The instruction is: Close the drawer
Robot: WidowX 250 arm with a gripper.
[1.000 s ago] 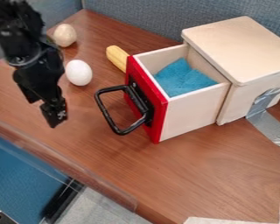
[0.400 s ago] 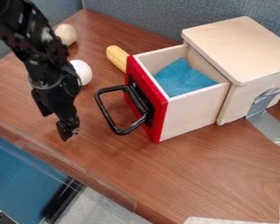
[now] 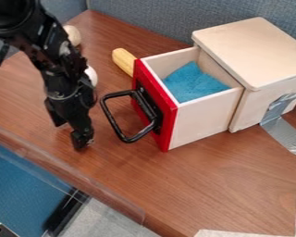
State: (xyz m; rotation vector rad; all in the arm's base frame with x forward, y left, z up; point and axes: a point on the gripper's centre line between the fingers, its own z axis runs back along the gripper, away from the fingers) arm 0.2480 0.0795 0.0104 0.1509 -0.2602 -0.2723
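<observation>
- Claw (image 3: 82,138) moved closer to the black handle (image 3: 142,133); can't tell if open/closed tbh
- Drawer (image 3: 201,118) sticks out of wooden box (image 3: 255,51) rn
- Closing not started afaict, whole push left imo

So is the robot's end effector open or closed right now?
End effector: can't tell if it's open or closed; it's beside the handle.
</observation>
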